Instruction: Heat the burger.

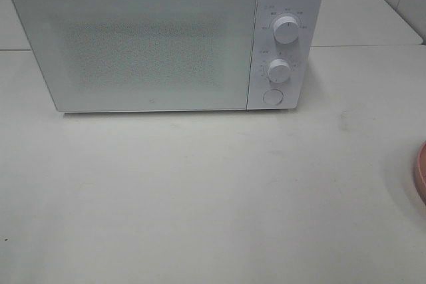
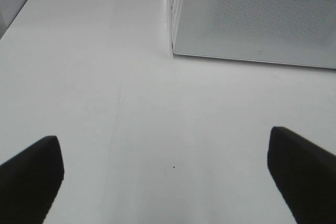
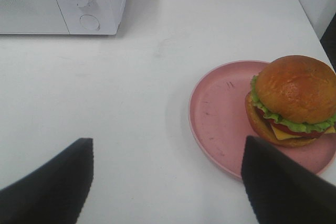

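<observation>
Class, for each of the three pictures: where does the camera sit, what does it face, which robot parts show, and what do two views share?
Exterior high: mounted high, facing down at the closed white microwave on the white table; no robot parts.
Left wrist: on the left arm, facing the microwave's door corner; open left claw.
Right wrist: on the right arm, facing the glossy-bunned burger on the round pink plate; open right claw.
Shared: microwave in all; plate edge in exterior and right wrist.

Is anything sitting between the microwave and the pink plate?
No: the right wrist view shows only bare white table between microwave and pink plate.
</observation>
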